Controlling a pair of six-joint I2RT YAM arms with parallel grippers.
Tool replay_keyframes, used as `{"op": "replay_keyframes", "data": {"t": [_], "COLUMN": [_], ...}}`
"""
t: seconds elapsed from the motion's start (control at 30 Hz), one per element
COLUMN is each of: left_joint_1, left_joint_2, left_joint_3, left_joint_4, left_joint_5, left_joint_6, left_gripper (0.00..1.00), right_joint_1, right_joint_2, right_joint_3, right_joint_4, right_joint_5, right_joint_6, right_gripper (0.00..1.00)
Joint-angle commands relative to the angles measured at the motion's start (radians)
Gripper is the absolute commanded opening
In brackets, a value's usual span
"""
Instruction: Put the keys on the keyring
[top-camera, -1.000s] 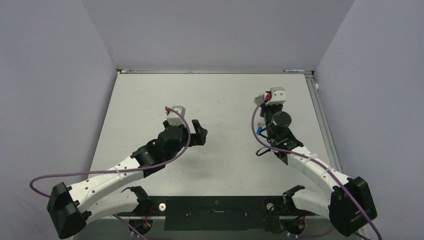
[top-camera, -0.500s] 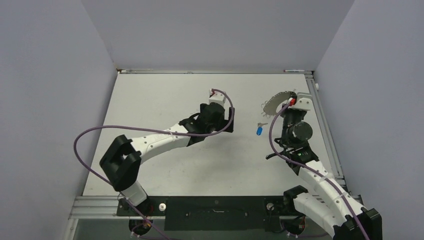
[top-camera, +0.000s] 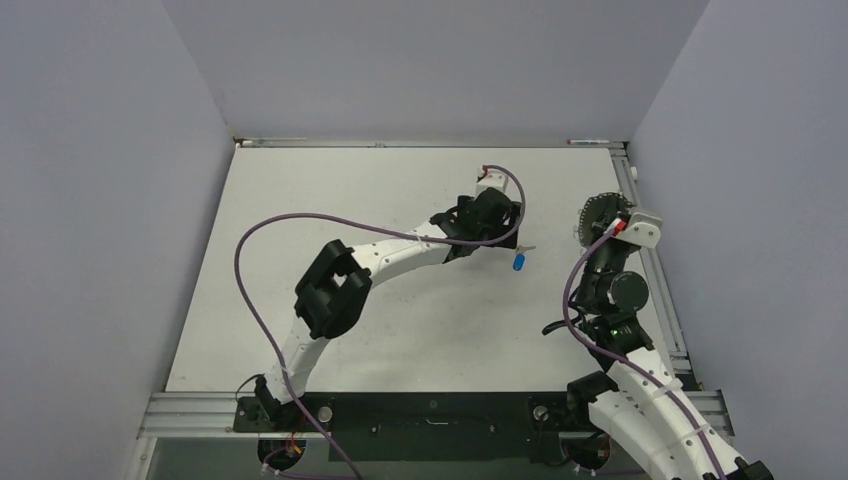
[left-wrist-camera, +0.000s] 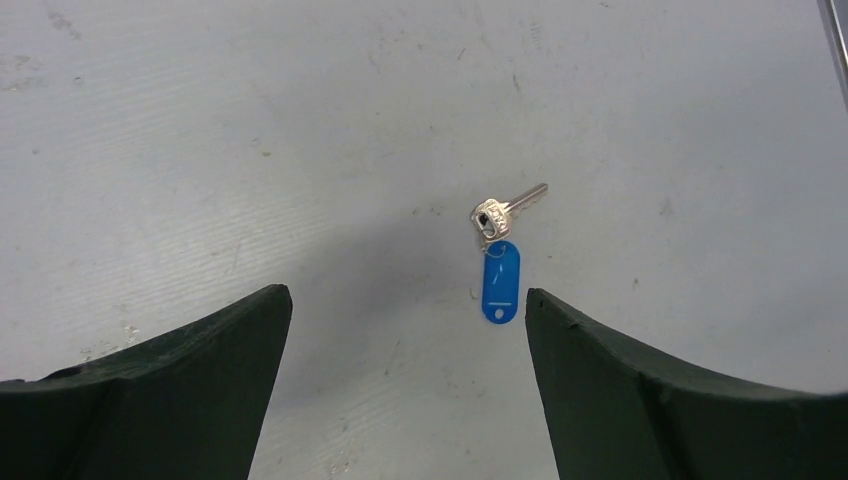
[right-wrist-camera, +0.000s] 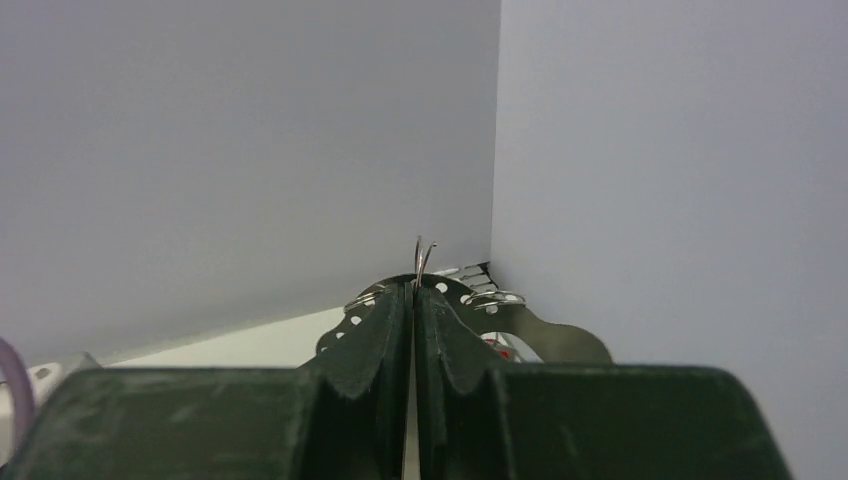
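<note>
keyring (right-wrist-camera: 525, 332) pinched in right end effector (right-wrist-camera: 413, 300), left end effector (left-wrist-camera: 405, 300) agape.

Most of keyring (right-wrist-camera: 550, 338) hidden behind right gripper (right-wrist-camera: 414, 290); left gripper (left-wrist-camera: 407, 293) finger bases cut off below.

Blue-tagged silver key (left-wrist-camera: 500, 280), silvery keyring (right-wrist-camera: 555, 338)

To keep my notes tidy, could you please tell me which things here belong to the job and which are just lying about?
Job: blue-tagged key on the table; keyring, clamped in the right gripper; open left gripper over the key.
Lying about: thin white item at the far edge, too small to identify.
</note>
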Motion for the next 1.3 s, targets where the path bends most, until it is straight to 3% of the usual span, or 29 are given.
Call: {"op": "replay_keyframes", "data": {"t": [0.0,0.2,0.53,1.0,1.13,1.27], "left_joint_1": [-0.012,-0.04,-0.073,-0.081,-0.082,-0.084], "left_joint_2": [0.096,0.207,0.338,0.423,0.431,0.446], "left_joint_3": [0.148,0.272,0.403,0.462,0.463,0.479], "left_joint_4": [-0.059,-0.12,-0.143,-0.09,-0.08,-0.079], "left_joint_5": [0.049,0.003,-0.056,-0.128,-0.126,-0.109], "left_joint_6": [-0.063,-0.141,-0.199,-0.27,-0.278,-0.286], "left_gripper": [0.83,0.8,0.65,0.45,0.35,0.33], "right_joint_1": [-0.007,-0.006,-0.005,-0.005,-0.005,-0.005], "right_joint_2": [-0.043,-0.062,-0.091,-0.105,-0.105,-0.102], "right_joint_3": [0.037,0.035,0.007,-0.001,-0.006,-0.007], "right_joint_4": [0.021,0.005,0.006,0.0,0.005,0.006], "right_joint_5": [0.011,0.008,-0.001,-0.017,-0.016,-0.017], "right_joint_6": [-0.003,0.002,0.015,0.018,0.019,0.021], "right_gripper": [0.05,0.05,0.05,0.05,0.05,0.05]}}
